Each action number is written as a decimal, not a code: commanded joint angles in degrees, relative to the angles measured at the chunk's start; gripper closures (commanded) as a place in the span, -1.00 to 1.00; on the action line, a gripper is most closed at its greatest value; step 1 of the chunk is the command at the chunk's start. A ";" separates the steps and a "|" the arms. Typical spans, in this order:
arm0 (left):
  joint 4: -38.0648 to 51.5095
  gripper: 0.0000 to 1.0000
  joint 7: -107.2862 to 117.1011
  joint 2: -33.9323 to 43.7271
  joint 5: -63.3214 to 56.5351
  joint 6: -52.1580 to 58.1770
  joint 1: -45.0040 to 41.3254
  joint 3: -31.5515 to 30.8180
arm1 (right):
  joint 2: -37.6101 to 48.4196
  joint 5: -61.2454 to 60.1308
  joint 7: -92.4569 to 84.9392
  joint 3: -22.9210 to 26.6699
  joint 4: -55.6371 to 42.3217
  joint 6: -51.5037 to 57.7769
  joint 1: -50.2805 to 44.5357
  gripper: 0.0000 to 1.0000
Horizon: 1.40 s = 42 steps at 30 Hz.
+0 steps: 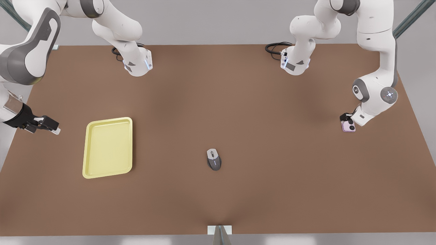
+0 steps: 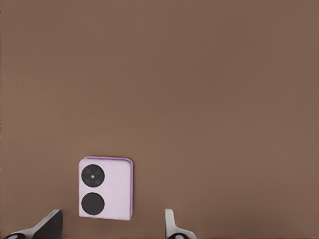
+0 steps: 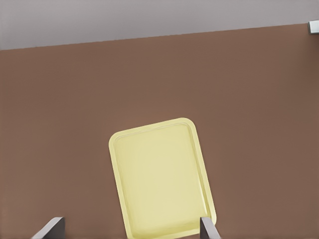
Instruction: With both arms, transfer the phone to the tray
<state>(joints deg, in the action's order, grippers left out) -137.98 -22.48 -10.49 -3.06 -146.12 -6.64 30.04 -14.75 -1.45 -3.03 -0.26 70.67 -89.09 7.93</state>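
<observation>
Nearest the front camera sits the grey mouse [image 1: 214, 159], a handy landmark. Well to its left in the front view lies the yellow tray [image 1: 89, 149], bare, with the right gripper [image 1: 47, 125] waiting beyond it, fingers spread apart. Far to the mouse's right, the left gripper [image 1: 347, 119] hangs over the pink phone [image 1: 348, 127], which rests on the table [image 1: 238, 102]. Its wrist view shows the fingers open and the phone [image 2: 105, 188] roughly centred between them.
</observation>
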 commanded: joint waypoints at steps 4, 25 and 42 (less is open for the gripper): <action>-0.98 -1.00 -31.22 -4.09 0.86 -12.17 4.00 0.19 | -0.02 -0.04 -0.31 0.00 -0.01 -0.03 -0.02 -1.00; -1.15 -1.00 -32.01 -9.37 15.46 -11.91 11.64 -7.54 | -0.02 -0.04 -0.31 0.00 -0.10 -0.12 0.06 -1.00; 1.84 -1.00 -32.45 -13.68 16.51 -13.31 13.32 -10.01 | -0.02 -0.04 -0.31 0.00 -0.01 -0.03 -0.02 -1.00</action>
<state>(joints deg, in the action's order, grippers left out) -136.26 -51.72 -24.16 13.32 -159.17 6.63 20.18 -14.85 -1.46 -3.30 -0.27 70.69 -89.17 7.96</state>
